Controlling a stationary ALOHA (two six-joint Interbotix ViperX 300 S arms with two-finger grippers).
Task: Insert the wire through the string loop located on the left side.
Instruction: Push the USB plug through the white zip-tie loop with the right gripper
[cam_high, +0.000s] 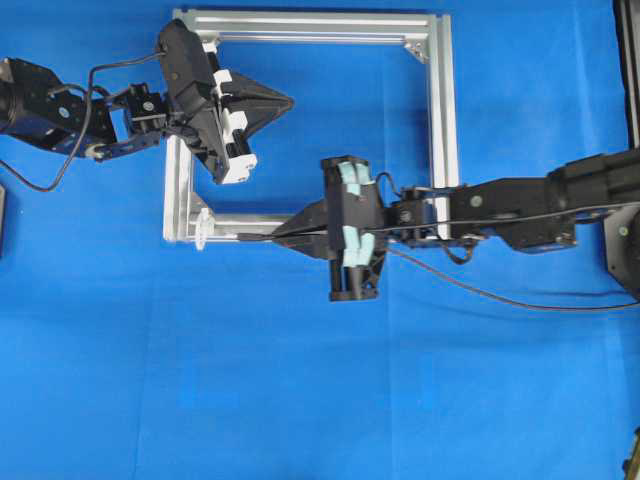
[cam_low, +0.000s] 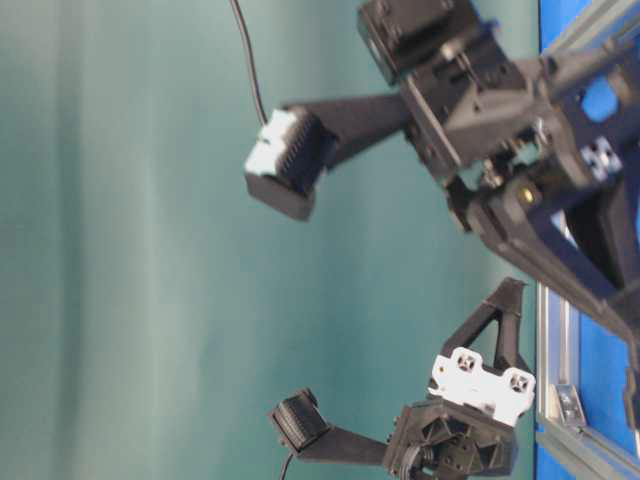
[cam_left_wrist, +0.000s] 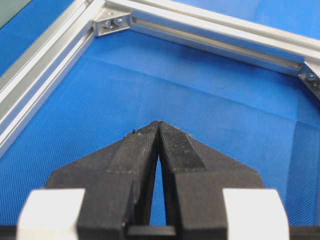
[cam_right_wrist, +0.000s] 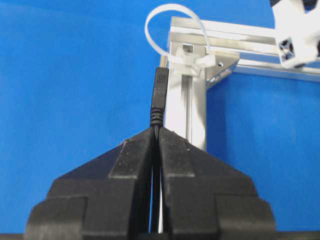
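While the right claw (cam_right_wrist: 156, 131) pinches the wire (cam_right_wrist: 159, 97) just short of the string loop (cam_right_wrist: 172, 31), the approach step calls for easing its tip leftward through, the left claw (cam_left_wrist: 158, 125) hanging shut and empty.

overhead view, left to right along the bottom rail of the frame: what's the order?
String loop at the frame's lower-left corner → wire plug tip → right tool, shut on the wire → right arm's wrist camera block → right arm.
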